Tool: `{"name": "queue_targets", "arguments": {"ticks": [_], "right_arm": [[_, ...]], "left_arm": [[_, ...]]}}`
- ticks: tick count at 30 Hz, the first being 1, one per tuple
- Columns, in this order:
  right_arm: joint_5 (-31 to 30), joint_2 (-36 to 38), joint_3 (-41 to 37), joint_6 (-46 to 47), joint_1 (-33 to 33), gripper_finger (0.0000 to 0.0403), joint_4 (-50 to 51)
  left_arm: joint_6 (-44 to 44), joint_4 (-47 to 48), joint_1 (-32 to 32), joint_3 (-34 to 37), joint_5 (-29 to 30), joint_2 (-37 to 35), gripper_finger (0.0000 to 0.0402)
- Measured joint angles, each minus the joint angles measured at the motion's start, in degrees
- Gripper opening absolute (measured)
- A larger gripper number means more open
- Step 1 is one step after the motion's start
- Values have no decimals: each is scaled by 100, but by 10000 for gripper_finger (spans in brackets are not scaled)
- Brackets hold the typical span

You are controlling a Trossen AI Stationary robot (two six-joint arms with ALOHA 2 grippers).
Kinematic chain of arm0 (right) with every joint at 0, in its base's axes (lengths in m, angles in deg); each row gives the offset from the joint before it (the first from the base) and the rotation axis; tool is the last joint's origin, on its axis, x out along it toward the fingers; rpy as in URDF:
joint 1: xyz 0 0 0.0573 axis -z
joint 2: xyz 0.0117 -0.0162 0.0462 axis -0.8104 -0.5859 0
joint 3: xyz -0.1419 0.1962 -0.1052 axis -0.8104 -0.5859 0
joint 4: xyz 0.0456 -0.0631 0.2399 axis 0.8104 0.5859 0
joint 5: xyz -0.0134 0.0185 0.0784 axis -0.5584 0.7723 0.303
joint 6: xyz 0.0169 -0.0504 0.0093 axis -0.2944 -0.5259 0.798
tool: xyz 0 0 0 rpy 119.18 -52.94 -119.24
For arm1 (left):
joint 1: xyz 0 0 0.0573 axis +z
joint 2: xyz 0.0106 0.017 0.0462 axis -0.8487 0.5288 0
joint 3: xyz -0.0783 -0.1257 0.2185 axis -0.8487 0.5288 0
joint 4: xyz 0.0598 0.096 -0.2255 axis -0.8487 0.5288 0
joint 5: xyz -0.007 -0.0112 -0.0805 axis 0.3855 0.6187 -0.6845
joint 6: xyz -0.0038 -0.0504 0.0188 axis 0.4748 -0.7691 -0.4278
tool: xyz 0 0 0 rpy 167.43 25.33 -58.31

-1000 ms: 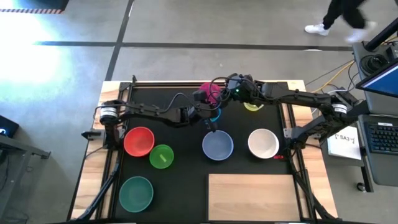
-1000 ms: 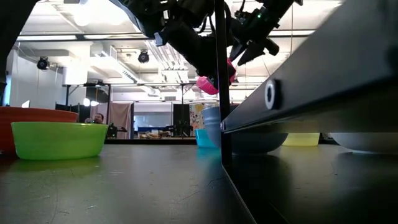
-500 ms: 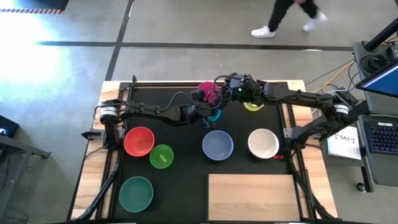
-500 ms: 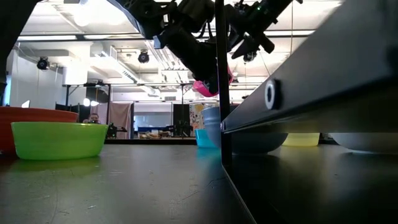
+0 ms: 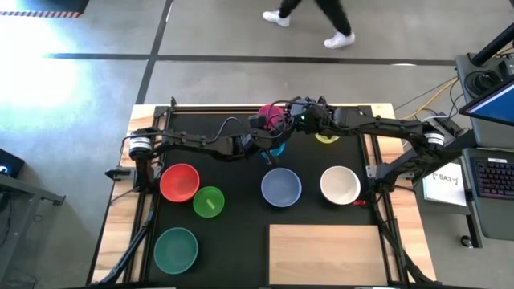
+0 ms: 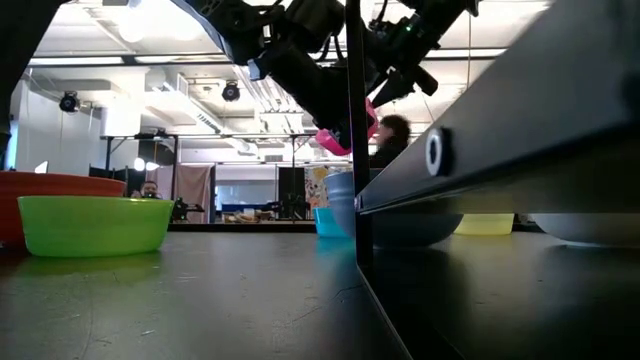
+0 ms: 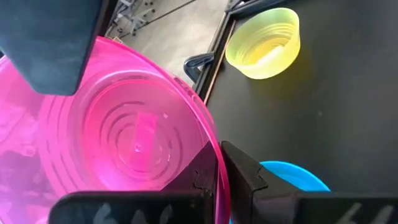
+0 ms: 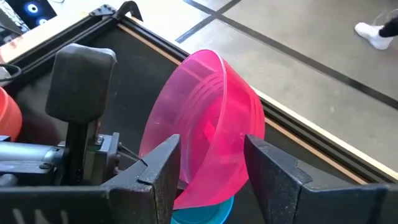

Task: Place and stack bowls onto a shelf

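The black mat covers most of the table, and the shelf lies flat at its near edge, well apart from both grippers and bare on top. Of the larger bowls, the teal-green bowl sits farthest from the grippers at the near left, the red bowl lies below the left arm's forearm, the periwinkle bowl rests just nearer than the two grippers, and the white bowl stands beneath the right arm. The light green bowl touches the red one.

The left gripper is clamped on the rim of the magenta bowl, holding it tilted on edge in the air at the far middle of the mat. In the left wrist view one finger presses the outside of that rim. The right gripper has its fingers spread wide to either side of the magenta bowl, straddling it without squeezing. The blue bowl sits directly under the magenta one, and the yellow bowl lies to the right of the right gripper.
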Motion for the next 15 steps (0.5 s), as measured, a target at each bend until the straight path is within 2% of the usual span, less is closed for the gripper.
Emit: {"name": "queue_targets", "arguments": {"ticks": [5,15], "right_arm": [[-25,-28,0,-41,0,143,29],[-86,-12,2,-251,13,19,11]], "left_arm": [[1,88,0,0,-29,0,0],[-3,52,-2,0,-54,2,1]]}}
